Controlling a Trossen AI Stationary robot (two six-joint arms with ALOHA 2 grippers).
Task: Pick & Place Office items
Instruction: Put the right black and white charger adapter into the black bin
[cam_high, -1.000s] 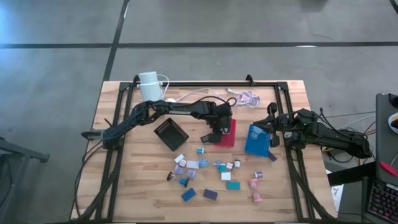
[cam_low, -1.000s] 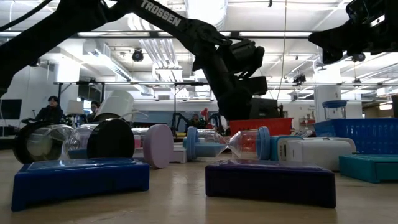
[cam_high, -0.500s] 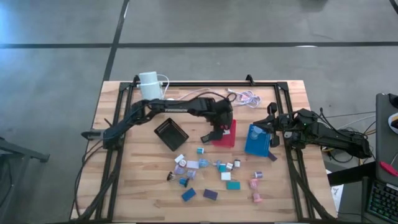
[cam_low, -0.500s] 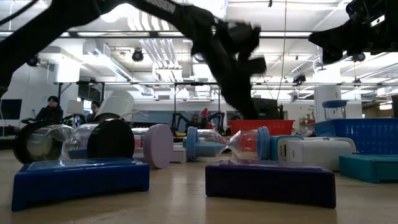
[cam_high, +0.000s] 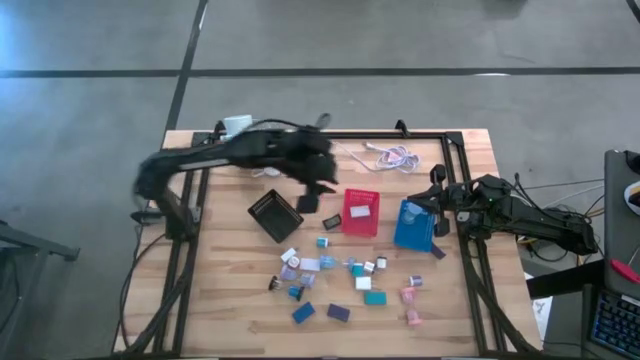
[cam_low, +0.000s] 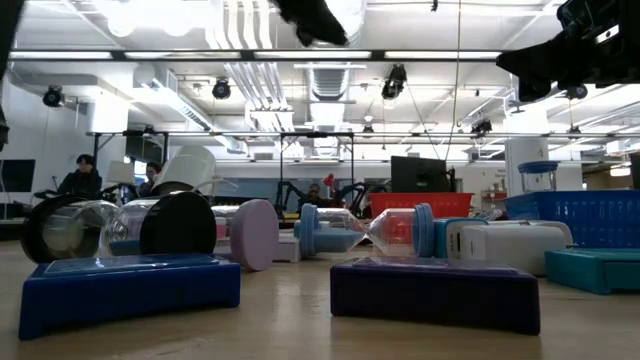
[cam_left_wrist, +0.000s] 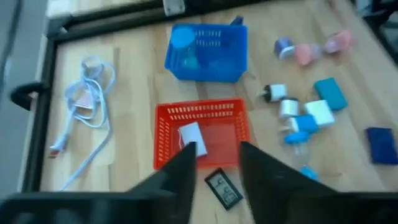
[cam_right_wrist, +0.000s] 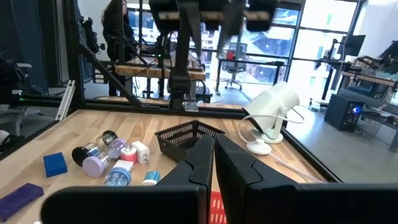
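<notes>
From overhead we look straight down on the whole worktop (cam_high: 200, 300). Our low camera sits at worktop level, close behind the scattered pieces, facing the room. The left wrist camera looks down from above; the right wrist looks level across. All four views share the red basket (cam_high: 361, 212).
</notes>
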